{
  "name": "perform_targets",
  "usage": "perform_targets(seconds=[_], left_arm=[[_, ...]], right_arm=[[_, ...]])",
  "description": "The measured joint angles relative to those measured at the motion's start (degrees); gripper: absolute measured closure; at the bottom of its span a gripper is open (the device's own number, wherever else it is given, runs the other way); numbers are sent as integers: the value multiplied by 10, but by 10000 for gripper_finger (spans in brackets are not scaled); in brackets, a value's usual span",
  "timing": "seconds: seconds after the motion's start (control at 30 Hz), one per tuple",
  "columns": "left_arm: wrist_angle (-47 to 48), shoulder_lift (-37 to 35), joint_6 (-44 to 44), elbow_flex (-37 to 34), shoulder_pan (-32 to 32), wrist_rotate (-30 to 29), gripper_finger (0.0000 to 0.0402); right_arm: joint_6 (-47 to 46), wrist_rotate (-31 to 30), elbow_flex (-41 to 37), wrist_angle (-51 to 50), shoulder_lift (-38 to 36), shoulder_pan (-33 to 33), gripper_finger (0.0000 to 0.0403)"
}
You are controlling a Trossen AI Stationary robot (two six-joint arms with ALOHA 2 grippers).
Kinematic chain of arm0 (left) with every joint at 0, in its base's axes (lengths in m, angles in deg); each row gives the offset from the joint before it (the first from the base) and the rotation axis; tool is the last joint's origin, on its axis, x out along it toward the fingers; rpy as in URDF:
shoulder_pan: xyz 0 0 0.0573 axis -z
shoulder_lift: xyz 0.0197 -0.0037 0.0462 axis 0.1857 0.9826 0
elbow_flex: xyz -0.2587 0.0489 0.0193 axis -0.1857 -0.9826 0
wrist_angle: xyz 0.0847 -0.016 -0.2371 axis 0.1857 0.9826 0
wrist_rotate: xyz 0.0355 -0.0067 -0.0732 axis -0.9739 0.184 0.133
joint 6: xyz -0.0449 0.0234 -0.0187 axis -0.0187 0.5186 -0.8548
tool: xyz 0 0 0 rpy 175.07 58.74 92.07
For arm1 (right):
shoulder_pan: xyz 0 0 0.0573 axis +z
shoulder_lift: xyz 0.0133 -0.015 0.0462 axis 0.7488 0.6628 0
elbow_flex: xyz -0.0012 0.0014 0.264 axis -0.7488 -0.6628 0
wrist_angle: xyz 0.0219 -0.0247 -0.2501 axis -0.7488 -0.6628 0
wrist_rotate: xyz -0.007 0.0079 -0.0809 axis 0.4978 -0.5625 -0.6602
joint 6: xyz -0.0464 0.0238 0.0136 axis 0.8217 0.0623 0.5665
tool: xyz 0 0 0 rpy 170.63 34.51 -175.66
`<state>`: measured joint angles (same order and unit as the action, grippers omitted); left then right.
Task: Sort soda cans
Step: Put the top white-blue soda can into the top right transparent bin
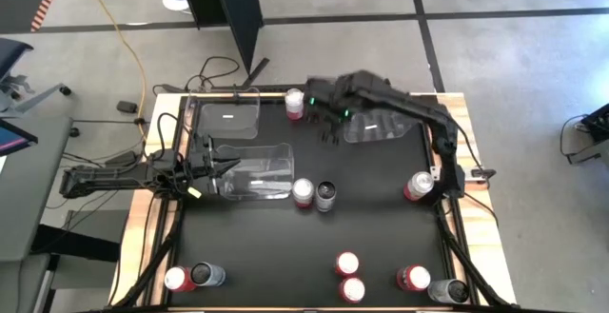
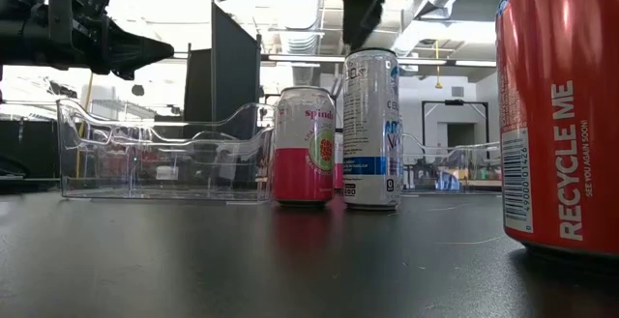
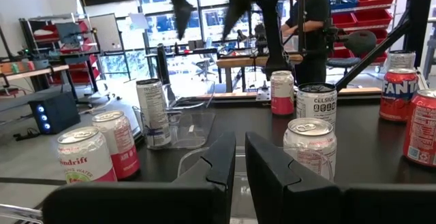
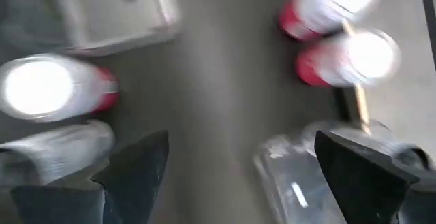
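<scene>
Soda cans stand upright across the black table. A pink-and-white can (image 1: 303, 192) and a dark can (image 1: 325, 196) stand side by side mid-table, and another pink can (image 1: 295, 104) stands at the far edge. A pink-and-white can (image 1: 417, 186) is at the right, and several more stand along the near edge. My right gripper (image 1: 331, 132) hangs open and empty high over the far middle, pointing steeply down; the right wrist view shows its fingers wide apart (image 4: 238, 176). My left gripper (image 1: 224, 167) is shut and empty, held level at the left beside a clear bin (image 1: 257, 172).
Three clear plastic bins stand on the table: one at the far left (image 1: 228, 118), one left of centre, and one at the far right (image 1: 381, 127) below my right arm. A person stands in the room beyond the table (image 3: 310, 26). Bare tabletop lies between the middle cans and the near row.
</scene>
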<state>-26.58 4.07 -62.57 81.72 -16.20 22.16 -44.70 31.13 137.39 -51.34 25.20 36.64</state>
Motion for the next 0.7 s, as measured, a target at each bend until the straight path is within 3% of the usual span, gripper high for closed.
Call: perform_targets(seconds=[0.4,0.7], left_arm=[[-5,0,-33,0,0,1,369],[-5,0,-78,0,0,23,369]], right_arm=[[-16,9,0,19,0,169,17],[-58,10,-1,20,0,226,17]])
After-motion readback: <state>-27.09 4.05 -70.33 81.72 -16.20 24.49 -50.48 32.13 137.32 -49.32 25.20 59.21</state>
